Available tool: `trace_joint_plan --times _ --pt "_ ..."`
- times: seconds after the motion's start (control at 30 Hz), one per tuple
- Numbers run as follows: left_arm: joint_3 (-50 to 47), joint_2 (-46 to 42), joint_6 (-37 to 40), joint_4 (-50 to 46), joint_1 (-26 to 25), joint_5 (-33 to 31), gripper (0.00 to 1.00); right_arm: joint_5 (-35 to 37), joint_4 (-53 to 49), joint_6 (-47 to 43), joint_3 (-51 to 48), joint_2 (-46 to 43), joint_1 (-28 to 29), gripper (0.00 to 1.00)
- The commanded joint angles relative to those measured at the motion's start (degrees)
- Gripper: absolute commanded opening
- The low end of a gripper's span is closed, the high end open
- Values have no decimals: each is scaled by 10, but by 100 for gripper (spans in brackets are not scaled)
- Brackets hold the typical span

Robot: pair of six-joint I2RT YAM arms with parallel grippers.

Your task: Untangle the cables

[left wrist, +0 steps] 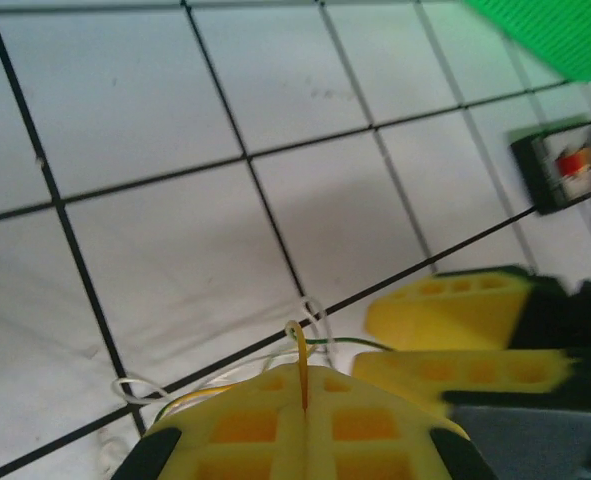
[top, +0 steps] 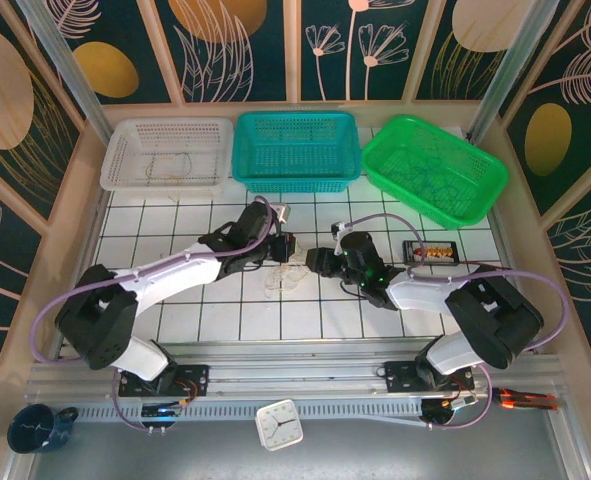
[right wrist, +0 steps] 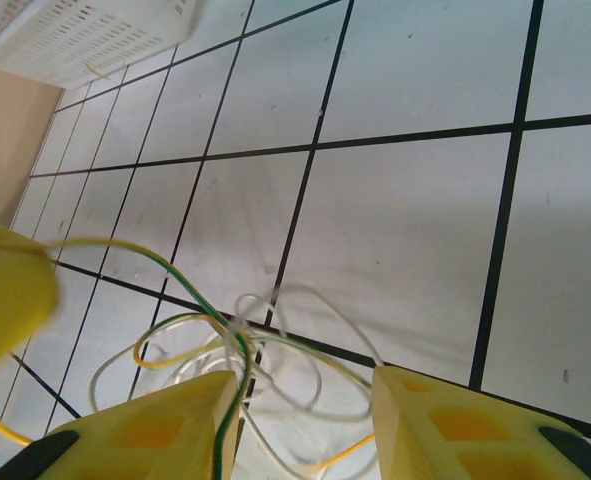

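The cables [top: 283, 282] are a small tangle of whitish, yellow and green-yellow wires on the white gridded table, between the two grippers. My left gripper [top: 281, 248] [left wrist: 305, 378] is shut on a thin yellow wire [left wrist: 301, 348] that loops up out of its closed fingertips. More white loops [left wrist: 318, 312] lie just beyond it. My right gripper [top: 317, 263] [right wrist: 300, 390] is open right above the tangle, and white wire loops [right wrist: 316, 289] lie between its fingers. A green-yellow wire [right wrist: 165, 263] runs from the left gripper's finger [right wrist: 5, 290] down along my right gripper's left finger [right wrist: 150, 430].
Three baskets stand along the far edge: white [top: 125, 135] with a few wires in it, teal [top: 297, 120], green [top: 475, 160] with dark wires. A small black device [top: 432, 250] lies right of the right gripper. A clock [top: 278, 423] and a blue mug [top: 35, 427] sit at the near rail.
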Motion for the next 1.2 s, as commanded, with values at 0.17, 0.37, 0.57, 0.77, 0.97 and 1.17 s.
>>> trace_joint_plan --times 0.17,0.37,0.57,0.77,0.97,1.17 --pt "-30 -40 -24 72 -4 -2 0 -5 20 6 -10 -19 -14 41" --pt "-70 -65 -40 127 -4 -11 0 -19 15 18 -27 -78 -46 45" --pt "-75 -71 -42 143 -4 -5 0 -39 21 35 -37 -124 -68 52" --pt "-79 -75 -45 148 -4 -3 0 -66 41 52 -27 -113 -69 54" --pt "-71 -76 -40 127 -4 -12 0 -73 59 61 -23 -90 -62 54" --pt "-74 -91 -39 122 -4 -18 0 -53 77 53 -39 -45 -54 51"
